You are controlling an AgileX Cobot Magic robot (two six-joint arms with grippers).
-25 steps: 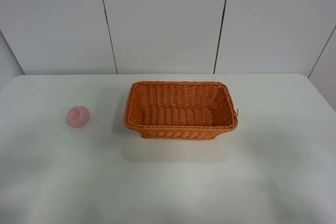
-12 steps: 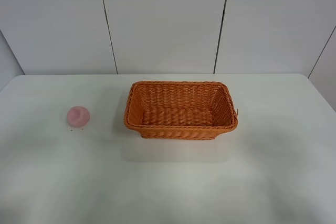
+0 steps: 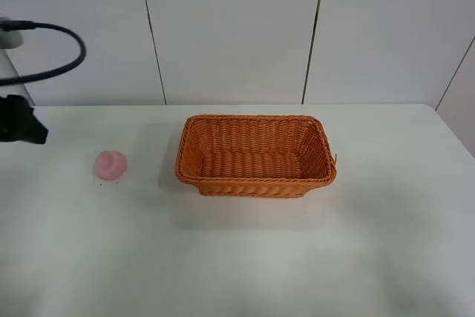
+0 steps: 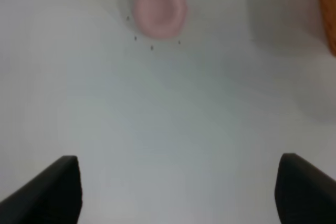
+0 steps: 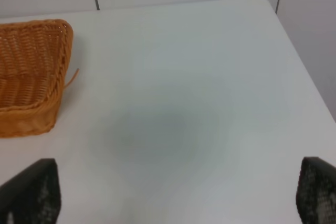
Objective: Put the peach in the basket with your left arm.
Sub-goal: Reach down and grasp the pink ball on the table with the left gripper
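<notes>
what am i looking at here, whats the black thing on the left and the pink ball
This is a two-armed robot at a white table. The wide picture comes from a camera mounted high. The other two come from cameras on each arm's wrist, looking past its jaws, which are the dark shapes at the edges. On the table lie a pink peach and an orange wicker basket, apart. The black thing is the left arm. Both sets of jaws stand open; nothing is held.

Orange basket (image 5: pixel 29 77) on white table (image 5: pixel 184 66); right gripper (image 5: pixel 173 192) spread wide.
</notes>
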